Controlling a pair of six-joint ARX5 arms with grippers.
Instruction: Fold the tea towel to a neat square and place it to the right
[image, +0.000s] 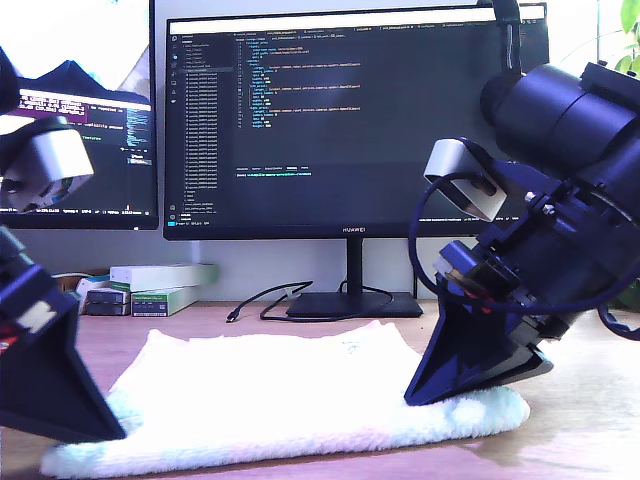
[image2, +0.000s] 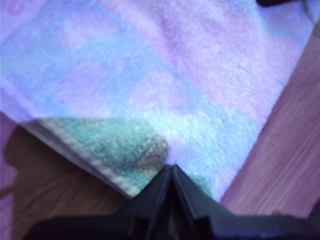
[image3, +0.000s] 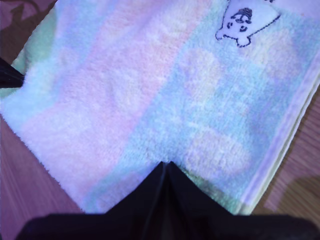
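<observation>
- The fluffy pale mint-white terry tea towel (image: 270, 400) lay flat on the wooden table (image: 590, 420) in the lower middle of the exterior view — soft, thick, probably light.
- My first gripper (image2: 171, 167) and my second gripper (image3: 165, 165) had their fingers pressed together at the towel's edge — whether they pinched cloth, I cannot tell.

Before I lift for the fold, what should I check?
1. My first gripper: jaws shut on a corner of the tea towel: ok.
2. My second gripper: jaws shut on a towel edge: ok.
3. Towel lying flat on the table: ok.
4. Cable apart from the towel: ok.
5. How many layers each grip holds: cannot tell.
</observation>
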